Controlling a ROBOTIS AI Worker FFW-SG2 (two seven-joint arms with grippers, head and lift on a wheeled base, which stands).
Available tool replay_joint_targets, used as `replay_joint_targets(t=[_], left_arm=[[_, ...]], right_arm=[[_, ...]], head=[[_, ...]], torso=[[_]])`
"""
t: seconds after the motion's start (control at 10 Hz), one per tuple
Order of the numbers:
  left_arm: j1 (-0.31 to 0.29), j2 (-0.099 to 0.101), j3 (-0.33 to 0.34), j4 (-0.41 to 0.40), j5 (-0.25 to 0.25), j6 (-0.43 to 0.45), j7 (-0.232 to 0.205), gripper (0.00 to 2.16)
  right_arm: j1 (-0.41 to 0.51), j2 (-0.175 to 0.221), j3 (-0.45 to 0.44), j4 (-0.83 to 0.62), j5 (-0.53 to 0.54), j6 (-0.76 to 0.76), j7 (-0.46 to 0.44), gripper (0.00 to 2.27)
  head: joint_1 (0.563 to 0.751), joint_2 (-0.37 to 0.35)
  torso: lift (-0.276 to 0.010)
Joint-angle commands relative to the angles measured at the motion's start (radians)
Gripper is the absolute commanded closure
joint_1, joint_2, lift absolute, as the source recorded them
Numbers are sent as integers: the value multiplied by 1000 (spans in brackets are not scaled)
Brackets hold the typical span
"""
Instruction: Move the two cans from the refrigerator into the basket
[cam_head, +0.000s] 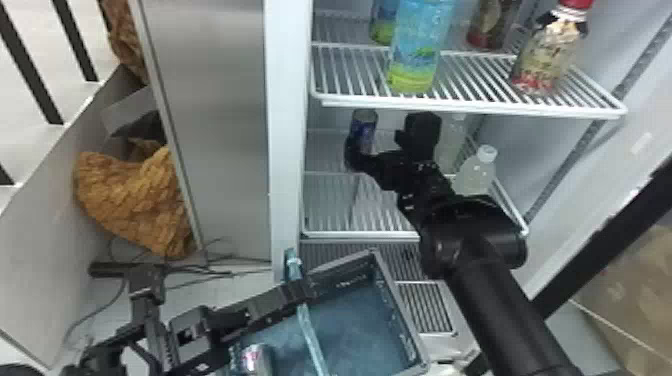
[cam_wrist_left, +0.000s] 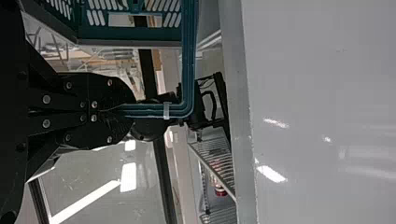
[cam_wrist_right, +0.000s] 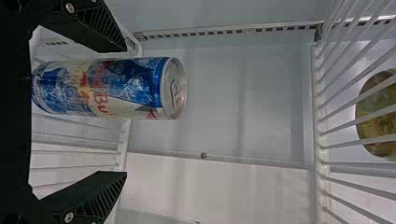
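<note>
Black fingers (cam_wrist_right: 100, 28) of the right gripper (cam_wrist_right: 124, 111) stand wide apart, with the blue can (cam_wrist_right: 112, 88) between them, nearer one than the other and not gripped. It is upright on a shelf (cam_head: 360, 234) in the refrigerator (cam_wrist_right: 233, 93). Another can (cam_head: 255, 357) is in the basket (cam_head: 398, 312), whose teal handle (cam_wrist_left: 187, 56) the left gripper (cam_wrist_left: 126, 110) holds clamped. So the job looks half done: one can in, the other to grip, lift out and lower in.
</note>
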Motion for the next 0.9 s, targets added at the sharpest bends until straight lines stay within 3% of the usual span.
replay_joint_targets(t=[0.0,0.8], left_arm=[[-3,0,-1,1,0,0,0,1210],[-8,-2,-5,6,2,-2,0,1210]], right_arm=[[-23,2,8,31,6,0,-3,94],[-67,5,48,112,-4,0,-10,116]], head=[[695,-143],[695,-130]], torso=[[-219],[-219]])
